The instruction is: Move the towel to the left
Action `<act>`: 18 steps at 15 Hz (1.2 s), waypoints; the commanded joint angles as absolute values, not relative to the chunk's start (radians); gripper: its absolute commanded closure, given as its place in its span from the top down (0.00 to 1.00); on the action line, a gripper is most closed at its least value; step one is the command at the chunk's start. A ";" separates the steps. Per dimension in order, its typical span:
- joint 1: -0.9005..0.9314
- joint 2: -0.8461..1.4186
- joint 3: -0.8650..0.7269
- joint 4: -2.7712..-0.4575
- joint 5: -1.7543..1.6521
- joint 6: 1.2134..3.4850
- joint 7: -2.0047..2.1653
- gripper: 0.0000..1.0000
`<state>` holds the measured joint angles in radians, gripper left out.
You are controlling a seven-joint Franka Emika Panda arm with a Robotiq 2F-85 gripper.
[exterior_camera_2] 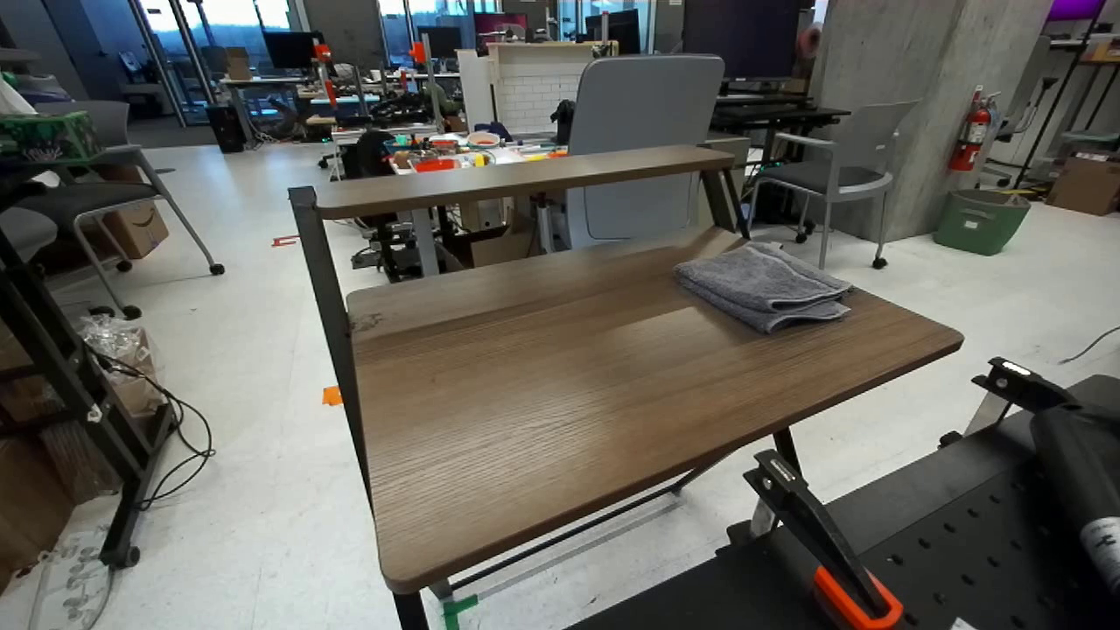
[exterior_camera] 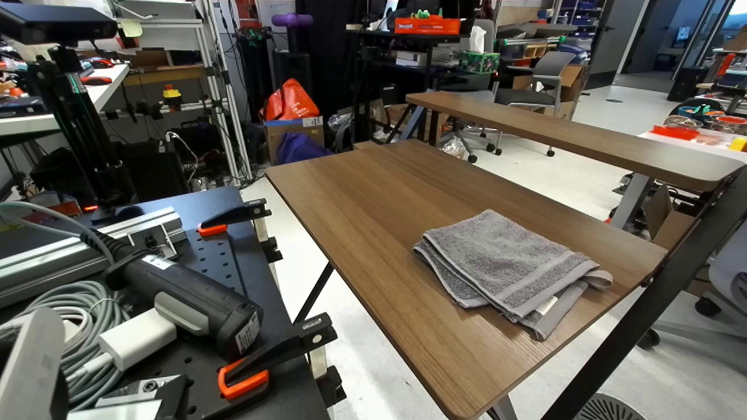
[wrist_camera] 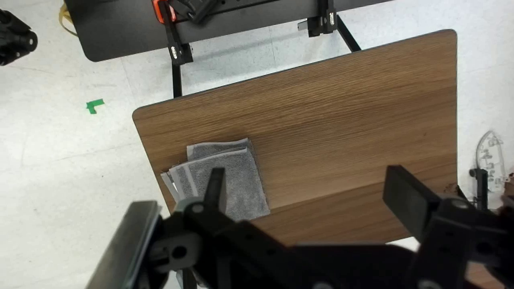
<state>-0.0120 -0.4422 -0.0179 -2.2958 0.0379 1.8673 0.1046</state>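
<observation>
Brown wood with streaky lines makes up the tabletop [exterior_camera: 350, 198]. Near one short end lies the grey towel [exterior_camera: 508, 262], folded, its layers a bit messy. A long wooden shelf [exterior_camera_2: 525, 181] sits higher, along one side. Along the opposite side, across a gap, is a black workbench [wrist_camera: 120, 36] with clamps [exterior_camera: 297, 341]. The claw [wrist_camera: 307, 194] is spread wide. The floor [exterior_camera_2: 254, 376] is white. In an exterior view, a green bin [exterior_camera_2: 982, 223] and a red fire extinguisher [exterior_camera_2: 969, 144] are by a fat concrete post [exterior_camera_2: 919, 61].
</observation>
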 commanded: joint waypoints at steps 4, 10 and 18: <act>-0.054 -0.183 -0.029 -2.219 0.028 1.983 0.159 1.00; -0.077 0.143 -0.083 -2.087 0.071 2.125 0.153 1.00; -0.111 0.531 -0.103 -1.840 0.148 2.245 0.196 1.00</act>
<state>-0.0982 0.4062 -0.1093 -1.9553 0.1140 2.2400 0.1706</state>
